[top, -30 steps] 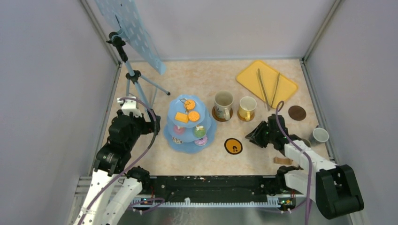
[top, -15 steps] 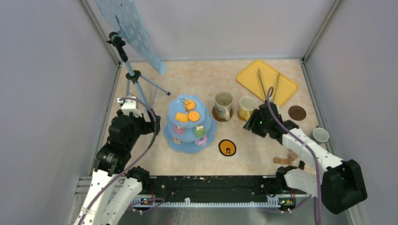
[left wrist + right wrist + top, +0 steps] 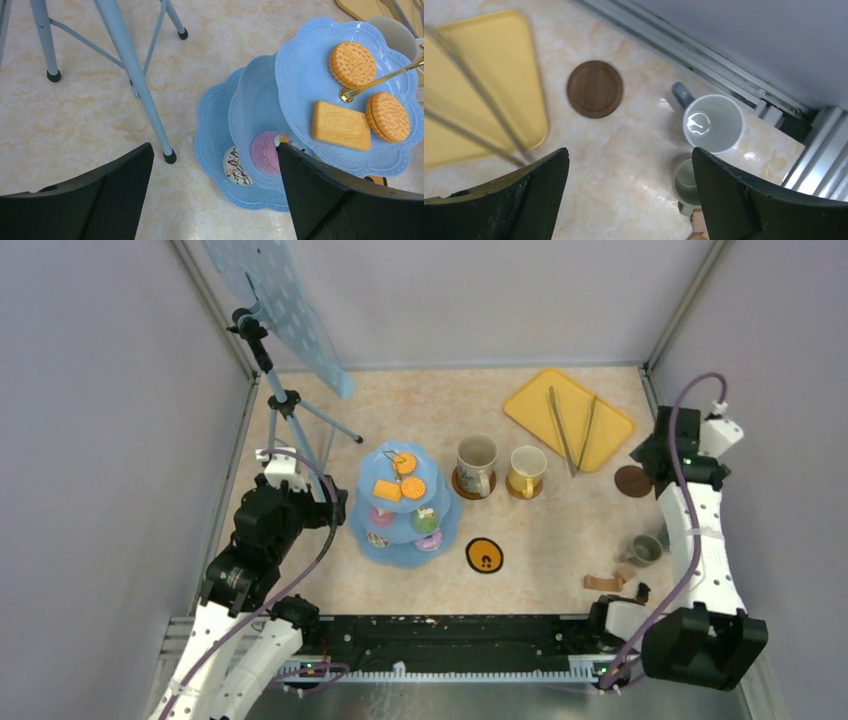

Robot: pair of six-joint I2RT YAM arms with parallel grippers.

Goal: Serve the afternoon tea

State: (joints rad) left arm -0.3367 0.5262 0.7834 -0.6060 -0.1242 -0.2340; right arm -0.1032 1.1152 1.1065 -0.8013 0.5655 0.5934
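A: What's around the right gripper (image 3: 630, 152)?
B: It gapes, empty. A grey mug (image 3: 714, 123) and a smaller mug (image 3: 688, 185), grey-green, sit by the rail (image 3: 724, 65); coaster (image 3: 595, 89) near, tray (image 3: 499, 50) beside.
A: And the left gripper (image 3: 214, 150)?
B: Apart too, left of the biscuits (image 3: 352, 64); tripod leg (image 3: 131, 75) close.

1. A robotics laboratory test cell is pictured: a marble-patterned table (image 3: 440, 405) is boxed in by plain grey panels (image 3: 100, 440) fitted between aluminium frame posts (image 3: 690, 310).
2. Two black-and-white robot arms, the left arm (image 3: 255, 540) and the right arm (image 3: 700, 540), are seen mounted on a metal rail (image 3: 450, 635) at the near edge, with purple cables (image 3: 688, 382) left exposed.
3. A dotted blue board (image 3: 275, 300) is held up on a tripod (image 3: 285, 405), marking the space as a staged recording rig.
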